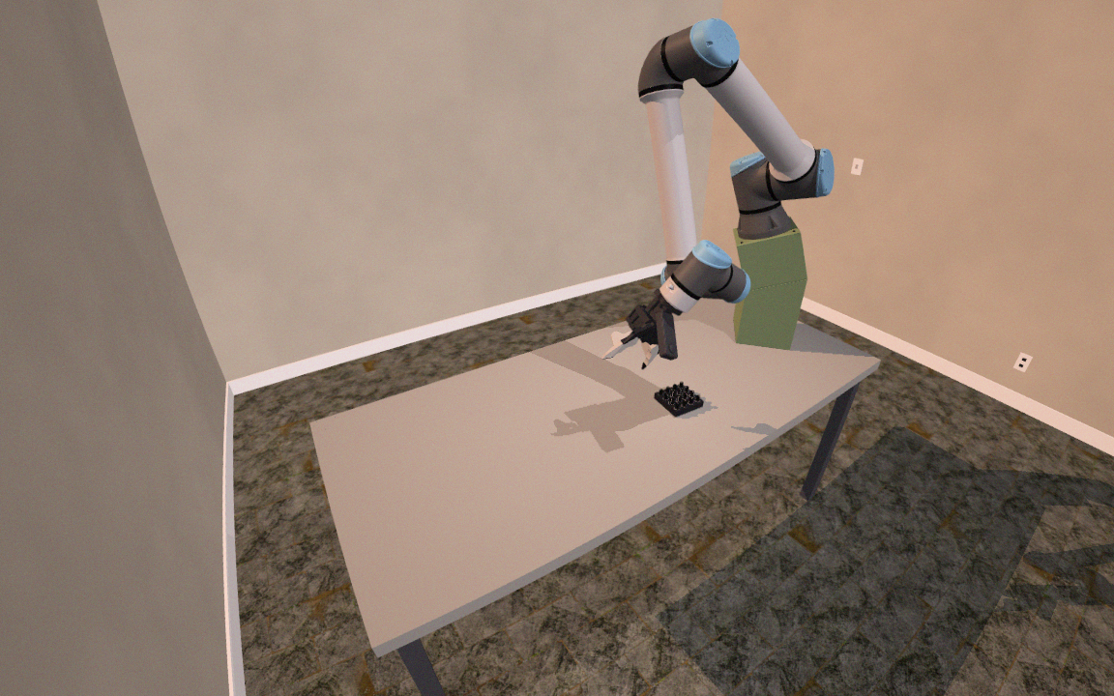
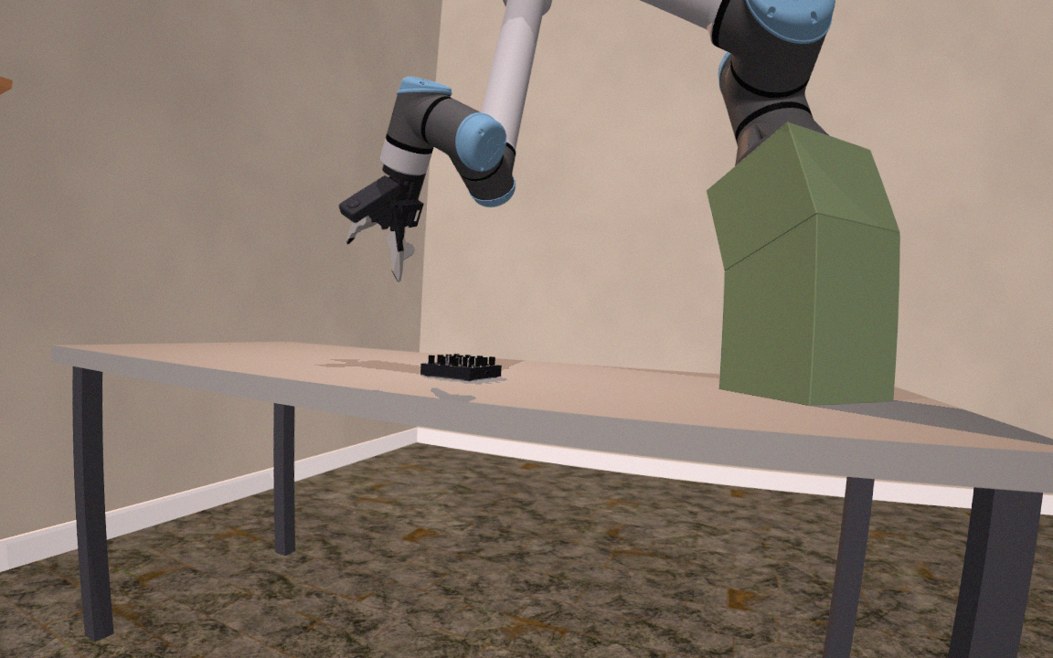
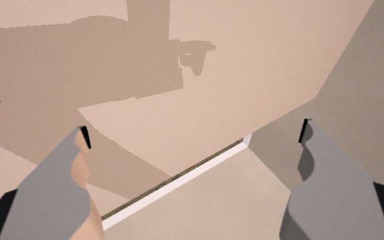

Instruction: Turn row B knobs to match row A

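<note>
Well below pincer (image 2: pixel 378 253): knob box (image 2: pixel 461 368).

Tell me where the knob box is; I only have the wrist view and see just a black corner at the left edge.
Observer: The box sits on the table, below and to the side of the tool.
Operator: Is the tool close to it?
Observer: No, the tool hangs well above the table, open and holding nothing.
Operator: Anything else on the table?
Observer: Only the green pedestal under the arm, at the far end.
</note>
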`<state>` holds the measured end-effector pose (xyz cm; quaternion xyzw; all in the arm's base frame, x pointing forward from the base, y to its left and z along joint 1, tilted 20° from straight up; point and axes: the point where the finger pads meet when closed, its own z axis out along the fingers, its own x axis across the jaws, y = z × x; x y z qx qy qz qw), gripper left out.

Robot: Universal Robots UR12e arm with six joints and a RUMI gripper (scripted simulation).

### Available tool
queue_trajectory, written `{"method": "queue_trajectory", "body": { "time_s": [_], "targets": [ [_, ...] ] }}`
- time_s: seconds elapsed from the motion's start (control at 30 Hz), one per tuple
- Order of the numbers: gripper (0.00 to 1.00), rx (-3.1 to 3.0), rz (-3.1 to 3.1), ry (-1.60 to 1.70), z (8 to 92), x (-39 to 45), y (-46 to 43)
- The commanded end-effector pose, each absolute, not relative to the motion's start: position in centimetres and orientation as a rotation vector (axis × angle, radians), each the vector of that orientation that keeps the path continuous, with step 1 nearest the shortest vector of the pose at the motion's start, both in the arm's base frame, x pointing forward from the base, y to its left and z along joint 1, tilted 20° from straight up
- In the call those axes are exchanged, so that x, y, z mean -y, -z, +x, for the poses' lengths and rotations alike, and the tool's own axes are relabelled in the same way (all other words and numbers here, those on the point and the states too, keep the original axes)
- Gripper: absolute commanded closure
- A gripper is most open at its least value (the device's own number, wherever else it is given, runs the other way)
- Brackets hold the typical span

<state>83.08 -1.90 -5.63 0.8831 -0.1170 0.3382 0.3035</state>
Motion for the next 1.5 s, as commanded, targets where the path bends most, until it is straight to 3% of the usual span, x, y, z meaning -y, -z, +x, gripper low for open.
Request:
{"method": "queue_trajectory", "body": {
  "time_s": [0.0, 1.47],
  "targets": [
    [0.00, 0.478, 2.391, -0.911, 81.9, 1.9, 7.1],
    [0.00, 2.049, 2.157, -0.675, 67.2, 0.9, 18.3]
  ]
}}
